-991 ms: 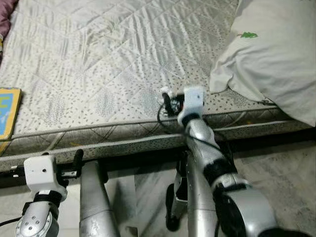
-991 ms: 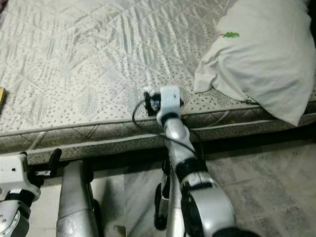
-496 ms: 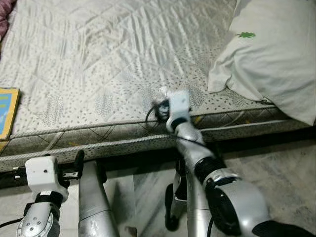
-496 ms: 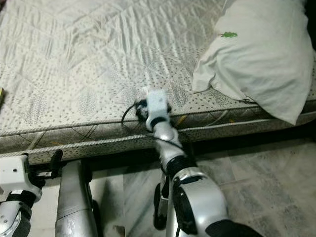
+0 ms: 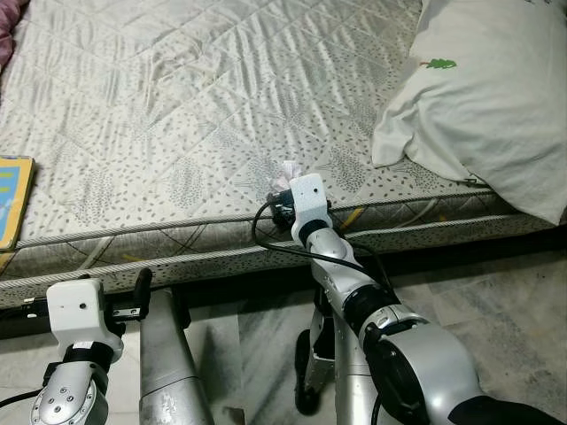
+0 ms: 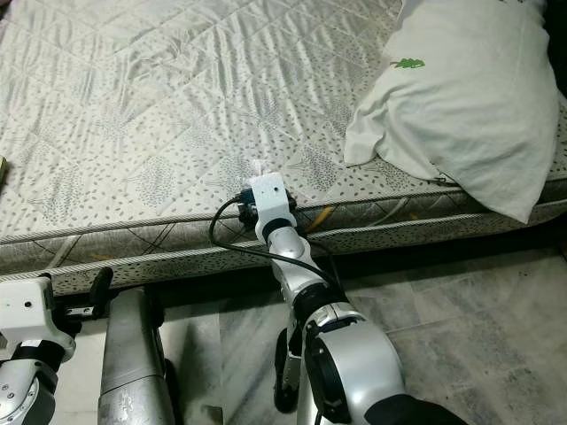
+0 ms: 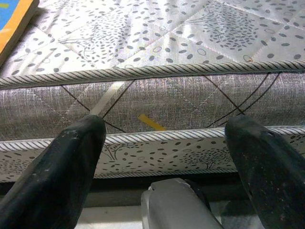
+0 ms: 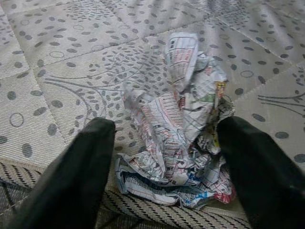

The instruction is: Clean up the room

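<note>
STEP: pickup of litter off the bed, pre-grasp. Next move, by my read: ease the R fingers a bit further in, then close on the paper and lift; grip needs to be light, the wad is loose and sits right at the edge, so a push could knock it to the floor.

ITEMS, largest first:
- Mattress (image 5: 177, 106) x1. Quilted, leaf/dot print, piped edge toward robot.
- Pillow (image 5: 483, 97) x1. White, small green motif, on the mattress's right end, corner hanging past the edge.
- Book (image 5: 13, 199) x1. Blue/yellow cover, flat on the mattress at far left, partly cut off.
- Right gripper (image 8: 164, 157) x1. Up at the near mattress edge, fingers spread apart, one either side of the paper, nothing pinched yet.
- Left gripper (image 7: 164, 138) x1. Low, near the mattress side; fingers apart, empty, idle.
- Crumpled paper (image 8: 178, 119) x1. Printed, newspaper-like, on the mattress just inside the piping, between the R fingers.
</note>
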You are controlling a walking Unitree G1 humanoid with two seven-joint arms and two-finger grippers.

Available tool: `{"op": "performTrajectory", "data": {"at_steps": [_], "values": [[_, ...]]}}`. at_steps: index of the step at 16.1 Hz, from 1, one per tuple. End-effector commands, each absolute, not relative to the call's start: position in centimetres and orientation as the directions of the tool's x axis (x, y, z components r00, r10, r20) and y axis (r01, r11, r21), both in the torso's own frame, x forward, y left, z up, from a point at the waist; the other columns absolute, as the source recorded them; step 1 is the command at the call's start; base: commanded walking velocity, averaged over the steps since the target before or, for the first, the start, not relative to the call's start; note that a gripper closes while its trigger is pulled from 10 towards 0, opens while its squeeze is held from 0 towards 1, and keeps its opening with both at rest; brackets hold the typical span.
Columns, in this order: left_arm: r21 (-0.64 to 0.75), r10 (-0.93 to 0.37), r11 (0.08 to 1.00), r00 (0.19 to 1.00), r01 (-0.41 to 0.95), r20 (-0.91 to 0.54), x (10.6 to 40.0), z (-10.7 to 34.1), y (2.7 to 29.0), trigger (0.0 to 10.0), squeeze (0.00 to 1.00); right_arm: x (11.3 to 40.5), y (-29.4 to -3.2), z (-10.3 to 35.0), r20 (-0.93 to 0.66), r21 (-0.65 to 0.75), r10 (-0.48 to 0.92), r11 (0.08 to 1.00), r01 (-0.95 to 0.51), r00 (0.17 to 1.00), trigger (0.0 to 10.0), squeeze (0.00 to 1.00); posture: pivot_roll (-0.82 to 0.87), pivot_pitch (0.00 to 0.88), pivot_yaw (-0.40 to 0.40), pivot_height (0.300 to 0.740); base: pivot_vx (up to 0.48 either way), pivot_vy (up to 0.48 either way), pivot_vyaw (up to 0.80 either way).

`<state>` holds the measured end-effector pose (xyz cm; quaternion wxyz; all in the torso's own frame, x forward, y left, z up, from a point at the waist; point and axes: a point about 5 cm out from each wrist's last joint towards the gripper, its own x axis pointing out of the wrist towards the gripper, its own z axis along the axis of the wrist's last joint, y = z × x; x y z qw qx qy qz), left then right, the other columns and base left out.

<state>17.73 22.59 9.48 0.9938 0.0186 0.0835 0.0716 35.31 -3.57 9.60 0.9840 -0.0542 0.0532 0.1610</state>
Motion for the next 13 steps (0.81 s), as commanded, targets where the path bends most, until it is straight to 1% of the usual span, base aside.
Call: {"op": "performTrajectory", "data": {"at_steps": [1,8,13], "values": [[0.054,0.162,0.986,0.969,-0.155,-0.187,17.4,9.0,22.7,10.0,0.0,35.1,-3.0,9.4,-0.139,-0.078,0.314,0.942,-0.327,0.939,0.0,0.0,0.18,0.251,-0.086,0.484,0.0,0.0,0.0],[0.054,0.163,0.986,0.969,-0.156,-0.185,17.5,9.0,22.5,10.0,0.0,34.9,-3.3,8.9,-0.147,-0.095,0.307,0.942,-0.323,0.94,0.0,0.0,0.17,0.257,-0.089,0.484,0.0,0.0,0.0],[0.047,0.165,0.986,0.969,-0.159,-0.187,17.4,9.0,22.4,10.0,0.0,34.5,-3.2,8.2,-0.18,-0.125,0.329,0.927,-0.354,0.927,0.0,0.0,0.17,0.261,-0.093,0.484,0.0,0.0,0.0]]}}
